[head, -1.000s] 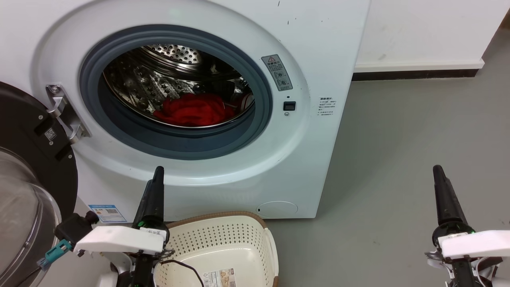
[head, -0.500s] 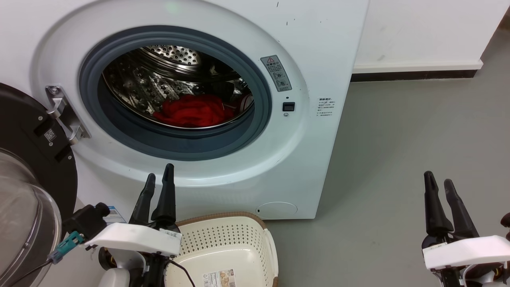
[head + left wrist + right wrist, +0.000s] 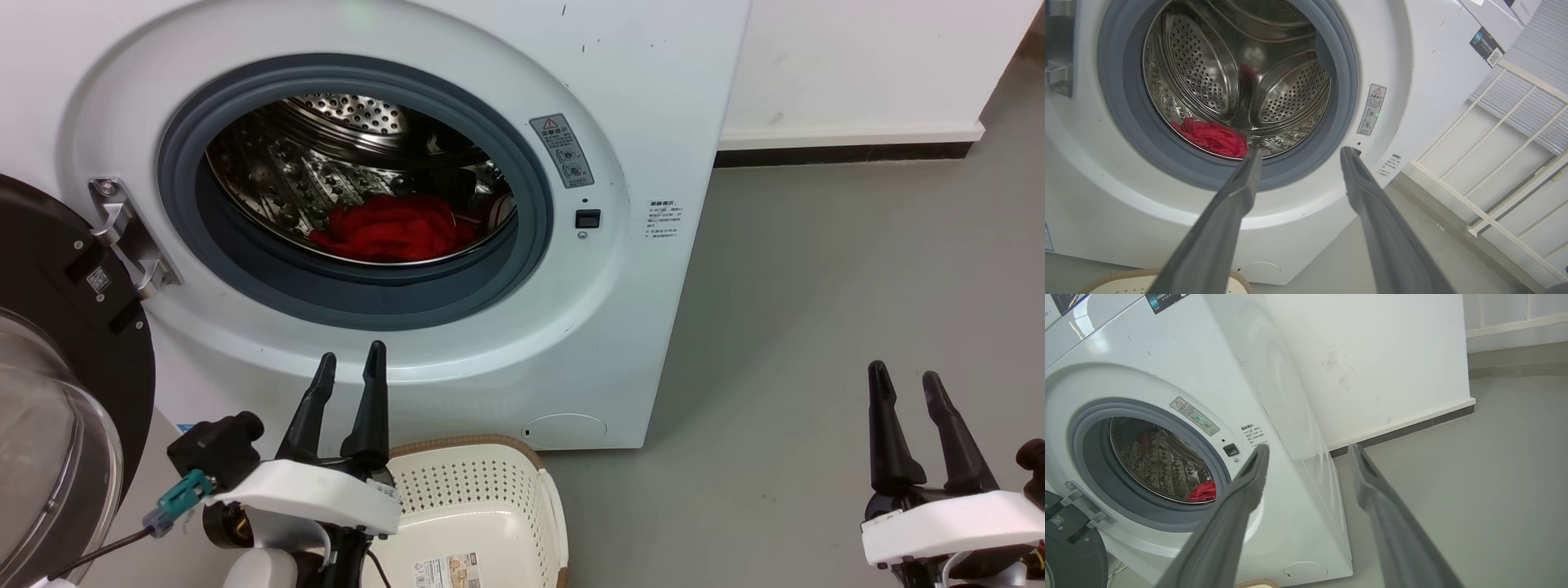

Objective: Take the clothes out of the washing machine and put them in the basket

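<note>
Left gripper (image 3: 351, 353): fingers parted, holding nothing, raised before the washing machine (image 3: 653, 122) just below its grey-rimmed porthole (image 3: 175, 188). Ahead and above, past that rim, the clothes (image 3: 384, 229) lie in the steel drum (image 3: 277, 171) — a red bundle. Just right and beneath stands the basket (image 3: 465, 490); to the left, the open black-framed door (image 3: 49, 269). Right gripper (image 3: 903, 371), likewise spread and bare, hovers well apart over grey floor (image 3: 816, 286) — white wall (image 3: 857, 57), dark skirting (image 3: 841, 153) beyond.

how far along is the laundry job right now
Done: the washing machine has its door open. In hand: nothing; left gripper and right gripper are open, outside the porthole. Left: the red clothes lie in the drum, and the basket shows no clothes inside.
</note>
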Motion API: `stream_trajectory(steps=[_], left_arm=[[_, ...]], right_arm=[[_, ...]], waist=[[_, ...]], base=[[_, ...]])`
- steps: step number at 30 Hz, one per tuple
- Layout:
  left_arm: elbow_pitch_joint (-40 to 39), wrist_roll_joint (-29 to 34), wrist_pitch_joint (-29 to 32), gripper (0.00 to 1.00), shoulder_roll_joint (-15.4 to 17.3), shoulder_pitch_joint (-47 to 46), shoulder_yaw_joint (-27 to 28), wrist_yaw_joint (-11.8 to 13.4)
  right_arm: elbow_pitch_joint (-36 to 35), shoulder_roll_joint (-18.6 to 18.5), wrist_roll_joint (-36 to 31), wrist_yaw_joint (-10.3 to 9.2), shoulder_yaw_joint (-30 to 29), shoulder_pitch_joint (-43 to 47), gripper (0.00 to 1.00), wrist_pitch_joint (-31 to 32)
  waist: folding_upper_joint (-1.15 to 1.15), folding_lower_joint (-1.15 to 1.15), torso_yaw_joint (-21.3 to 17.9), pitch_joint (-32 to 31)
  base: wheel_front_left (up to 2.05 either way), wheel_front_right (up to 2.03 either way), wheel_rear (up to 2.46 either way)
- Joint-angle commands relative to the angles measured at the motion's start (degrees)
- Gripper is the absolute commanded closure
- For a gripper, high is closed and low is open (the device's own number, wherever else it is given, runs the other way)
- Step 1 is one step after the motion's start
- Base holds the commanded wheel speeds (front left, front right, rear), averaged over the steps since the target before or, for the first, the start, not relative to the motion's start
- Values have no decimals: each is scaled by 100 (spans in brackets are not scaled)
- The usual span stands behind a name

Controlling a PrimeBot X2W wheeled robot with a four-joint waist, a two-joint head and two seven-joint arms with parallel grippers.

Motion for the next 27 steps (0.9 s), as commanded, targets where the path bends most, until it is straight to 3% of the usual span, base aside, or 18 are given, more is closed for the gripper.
stream_trajectory(steps=[1, 27], left_arm=[[-28, 209, -68, 0, 16, -123, -39, 17], [47, 1770, -430, 0, 46, -98, -69, 262]], right_arm=[[-99, -23, -215, 0, -26, 6, 0, -30], [-202, -24, -1609, 0, -50, 214, 0, -182]], waist=[[0, 0, -1, 1], [0, 0, -18, -14]], base=[[0, 0, 0], [0, 0, 0]])
